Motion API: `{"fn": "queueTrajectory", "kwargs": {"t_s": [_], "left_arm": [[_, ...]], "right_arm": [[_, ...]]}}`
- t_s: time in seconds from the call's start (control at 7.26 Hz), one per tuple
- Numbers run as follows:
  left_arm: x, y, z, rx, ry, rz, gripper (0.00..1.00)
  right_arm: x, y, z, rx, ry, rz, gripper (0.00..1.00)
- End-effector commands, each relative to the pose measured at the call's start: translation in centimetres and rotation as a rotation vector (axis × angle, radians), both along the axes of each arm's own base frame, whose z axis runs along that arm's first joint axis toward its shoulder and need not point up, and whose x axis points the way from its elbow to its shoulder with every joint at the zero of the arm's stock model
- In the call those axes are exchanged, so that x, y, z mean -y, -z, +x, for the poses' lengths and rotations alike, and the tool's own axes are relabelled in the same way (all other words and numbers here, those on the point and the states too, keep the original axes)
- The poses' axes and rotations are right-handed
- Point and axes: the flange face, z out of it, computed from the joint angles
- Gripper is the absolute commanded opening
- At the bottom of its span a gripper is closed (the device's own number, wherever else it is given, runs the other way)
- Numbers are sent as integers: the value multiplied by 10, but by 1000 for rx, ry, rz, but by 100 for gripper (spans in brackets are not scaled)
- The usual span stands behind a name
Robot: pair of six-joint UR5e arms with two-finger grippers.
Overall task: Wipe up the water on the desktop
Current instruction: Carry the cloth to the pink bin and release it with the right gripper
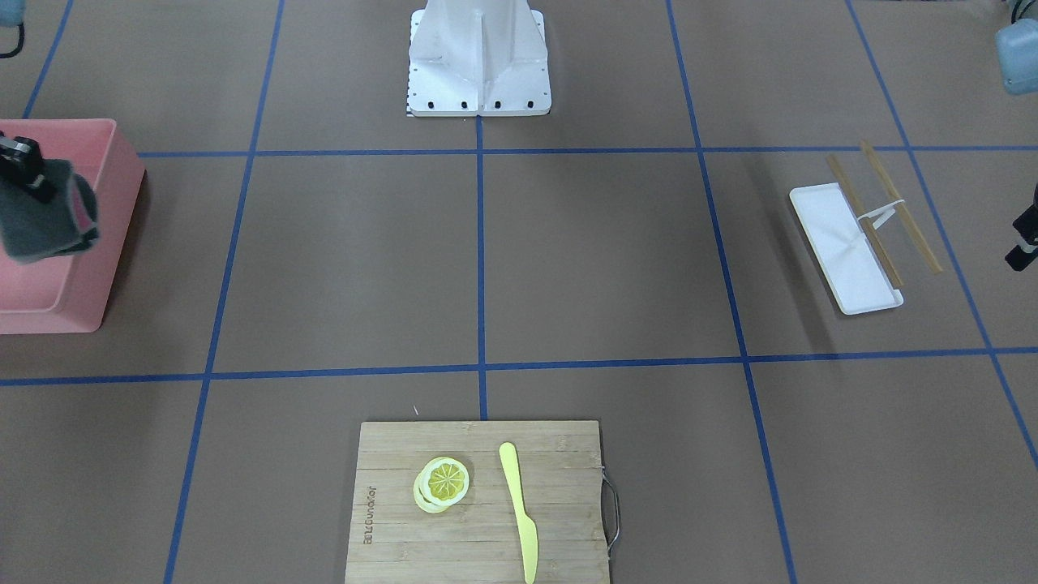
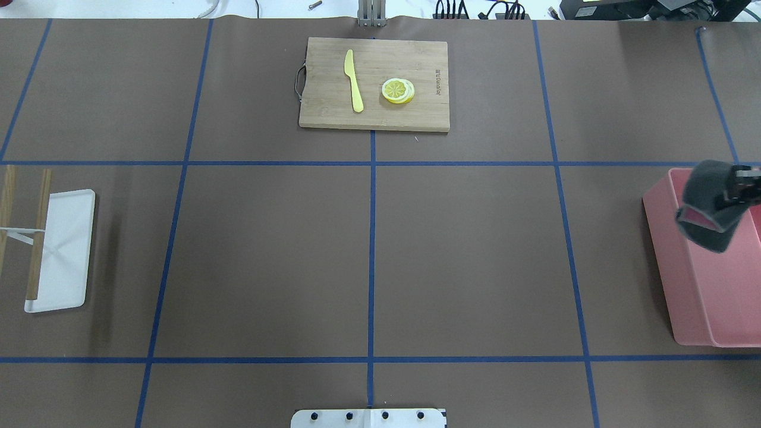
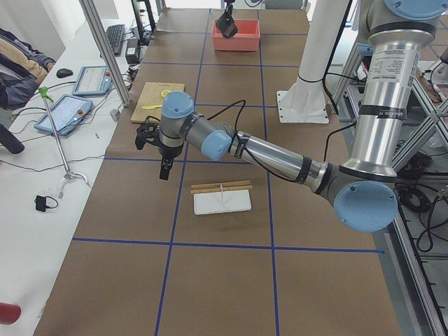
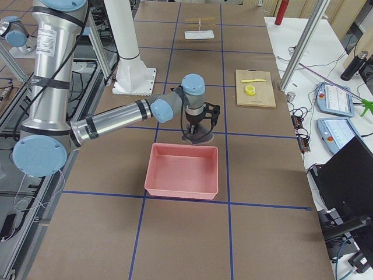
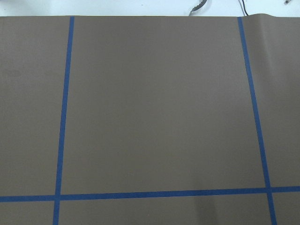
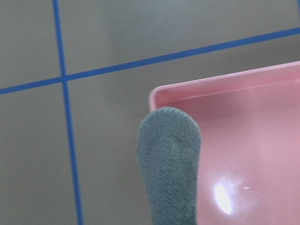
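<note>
The brown desktop (image 2: 464, 255) with blue tape lines shows no water that I can make out. My right gripper (image 2: 730, 196) is shut on a folded grey cloth (image 2: 704, 208) and holds it in the air over the near-centre corner of the pink bin (image 2: 695, 297). In the right wrist view the cloth (image 6: 171, 164) hangs over the bin's corner (image 6: 161, 91). My left gripper (image 1: 1022, 247) shows only at the view's edge, above the desktop beside the white tray (image 1: 843, 247). I cannot tell whether it is open or shut.
A bamboo cutting board (image 2: 374, 83) at the far middle holds a yellow knife (image 2: 354, 80) and a lemon slice (image 2: 398, 91). Wooden sticks (image 2: 40, 232) lie along the white tray's long side. The robot base (image 1: 478, 61) stands at the robot's side.
</note>
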Motion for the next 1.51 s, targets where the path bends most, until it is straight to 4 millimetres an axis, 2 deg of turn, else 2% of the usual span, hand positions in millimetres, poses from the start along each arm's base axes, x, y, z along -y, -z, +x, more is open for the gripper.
{"fn": "queueTrajectory", "kwargs": {"t_s": [0.0, 0.14, 0.28, 0.41, 0.55, 0.69, 0.83, 0.96, 1.1, 1.24, 1.38], "left_arm": [[1, 5, -1, -1, -1, 5, 97], [3, 5, 0, 1, 0, 4, 97], [7, 10, 0, 2, 0, -5, 98], [8, 8, 0, 4, 0, -14, 98], [9, 2, 1, 6, -1, -25, 97], [12, -11, -4, 34, -40, 1, 97], [15, -29, -18, 70, -91, 34, 98], [12, -39, -22, 72, -153, -17, 98], [15, -29, -27, 9, -200, -61, 98], [7, -30, -40, -1, -192, -63, 98], [-13, -40, -41, 9, -217, -50, 98]], "right_arm": [[-41, -74, 63, -62, 79, 56, 0], [-37, -75, 62, -72, 74, 60, 99], [-30, -69, 58, -66, 76, 76, 100], [-17, -69, 46, -64, 100, 90, 100], [-14, -69, 36, -63, 124, 91, 100], [-5, -63, 34, -61, 122, 108, 100], [16, -59, 29, -63, 120, 121, 100], [38, -71, 24, -82, 115, 115, 100], [52, -80, 24, -112, 110, 119, 100], [64, -64, 42, -102, 60, 135, 100], [62, -65, 63, -99, 17, 129, 100]]}}
